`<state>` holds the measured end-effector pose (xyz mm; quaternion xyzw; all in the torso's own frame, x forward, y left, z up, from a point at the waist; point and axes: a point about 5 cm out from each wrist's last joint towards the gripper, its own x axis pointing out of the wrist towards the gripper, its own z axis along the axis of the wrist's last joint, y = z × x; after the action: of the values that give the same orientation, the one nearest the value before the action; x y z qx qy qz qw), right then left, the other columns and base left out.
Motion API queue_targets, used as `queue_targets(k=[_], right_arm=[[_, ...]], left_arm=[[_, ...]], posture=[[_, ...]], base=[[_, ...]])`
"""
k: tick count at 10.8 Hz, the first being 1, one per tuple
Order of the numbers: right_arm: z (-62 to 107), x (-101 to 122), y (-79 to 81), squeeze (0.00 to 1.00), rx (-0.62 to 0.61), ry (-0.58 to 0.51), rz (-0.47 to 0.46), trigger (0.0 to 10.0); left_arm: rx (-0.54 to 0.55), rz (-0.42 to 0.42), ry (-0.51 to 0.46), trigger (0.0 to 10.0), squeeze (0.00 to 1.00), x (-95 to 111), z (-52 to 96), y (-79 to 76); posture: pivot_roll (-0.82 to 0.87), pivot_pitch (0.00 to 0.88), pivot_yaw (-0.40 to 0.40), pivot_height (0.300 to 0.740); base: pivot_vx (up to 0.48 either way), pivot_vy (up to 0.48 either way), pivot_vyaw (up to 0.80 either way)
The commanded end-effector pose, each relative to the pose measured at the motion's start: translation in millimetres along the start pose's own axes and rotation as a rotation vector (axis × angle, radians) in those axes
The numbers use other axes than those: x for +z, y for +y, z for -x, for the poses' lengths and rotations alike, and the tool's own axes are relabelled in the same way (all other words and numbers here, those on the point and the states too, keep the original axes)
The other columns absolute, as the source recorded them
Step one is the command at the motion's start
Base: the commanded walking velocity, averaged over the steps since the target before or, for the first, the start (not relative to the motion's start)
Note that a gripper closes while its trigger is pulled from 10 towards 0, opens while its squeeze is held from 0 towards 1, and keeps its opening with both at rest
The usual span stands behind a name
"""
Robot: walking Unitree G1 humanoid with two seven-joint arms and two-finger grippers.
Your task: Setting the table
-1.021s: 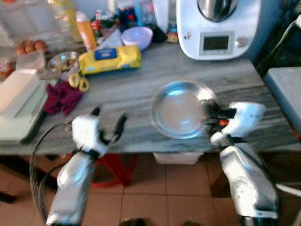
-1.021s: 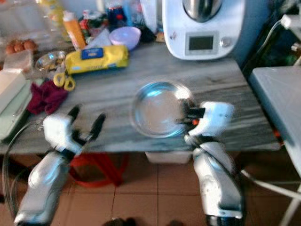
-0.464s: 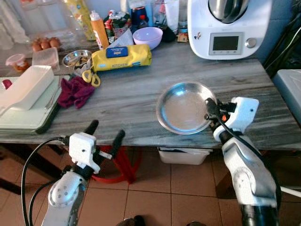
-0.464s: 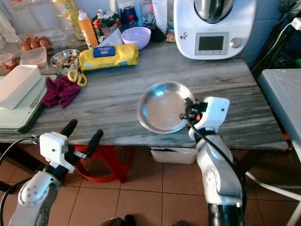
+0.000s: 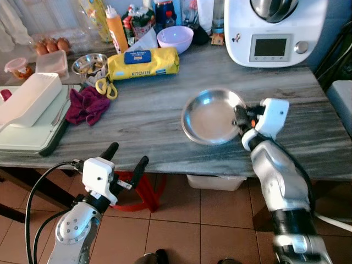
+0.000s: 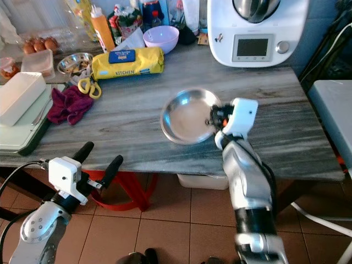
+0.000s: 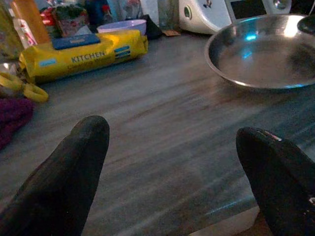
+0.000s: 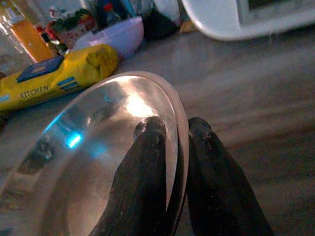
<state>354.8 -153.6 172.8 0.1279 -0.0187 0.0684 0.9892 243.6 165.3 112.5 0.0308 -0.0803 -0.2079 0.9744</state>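
Observation:
A round steel plate (image 5: 212, 115) is held up over the grey marble table (image 5: 148, 115), right of centre. My right gripper (image 5: 237, 116) is shut on the plate's right rim; the right wrist view has one finger inside the rim (image 8: 142, 167) and one outside it. The left gripper (image 5: 125, 159) hangs open at the table's front edge, holding nothing. In the left wrist view its two black fingertips (image 7: 74, 167) frame the tabletop, with the plate (image 7: 261, 51) further along it.
Behind the plate stand a white kitchen machine (image 5: 272, 30), a lilac bowl (image 5: 175, 38), bottles and a yellow wipes pack (image 5: 143, 62). Yellow scissors (image 5: 103, 87), a maroon cloth (image 5: 88, 104) and a white tray (image 5: 25, 107) lie left. A red stool (image 5: 140, 190) is under the table.
The camera has shifted, so the table sits a little higher in view. My right gripper stays shut on the plate's rim; the left gripper stays open at the table's front edge.

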Motion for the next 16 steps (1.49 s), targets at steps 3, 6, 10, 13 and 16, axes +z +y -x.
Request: queue_targets(k=[3, 6, 10, 13, 16], right_arm=[[-17.5, -11.8, 22.9, 0.00, 0.048, 0.056, -0.103, 10.0], [-17.8, -25.3, 35.5, 0.00, 0.070, 0.113, -0.064, 10.0], [-11.5, -46.5, 36.9, 1.00, 0.088, 0.231, 0.016, 10.0], [-11.8, -43.5, 32.9, 1.00, 0.078, 0.225, 0.013, 10.0], [-9.4, -23.9, 34.0, 1.00, 0.116, 0.099, 0.041, 10.0]], left_arm=[[-0.042, 0.003, 0.037, 10.0, 0.00, -11.4, 4.5, -2.9], [-0.042, 0.011, 0.035, 10.0, 0.00, -13.5, 3.2, -4.8], [-0.050, 0.017, 0.030, 10.0, 0.00, -15.6, 1.0, -5.9], [-0.051, 0.020, 0.033, 10.0, 0.00, -19.5, 0.2, -5.5], [-0.046, 0.019, 0.018, 10.0, 0.00, -14.6, -3.3, -6.2]], posture=[[-0.05, 0.164, 0.108, 0.740], [-0.05, 0.156, 0.100, 0.740], [-0.06, 0.154, 0.099, 0.740], [-0.06, 0.151, 0.103, 0.740], [-0.07, 0.151, 0.099, 0.740]], base=[[0.000, 0.000, 0.00], [0.000, 0.000, 0.00], [0.000, 0.000, 0.00], [0.000, 0.000, 0.00], [0.000, 0.000, 0.00]])
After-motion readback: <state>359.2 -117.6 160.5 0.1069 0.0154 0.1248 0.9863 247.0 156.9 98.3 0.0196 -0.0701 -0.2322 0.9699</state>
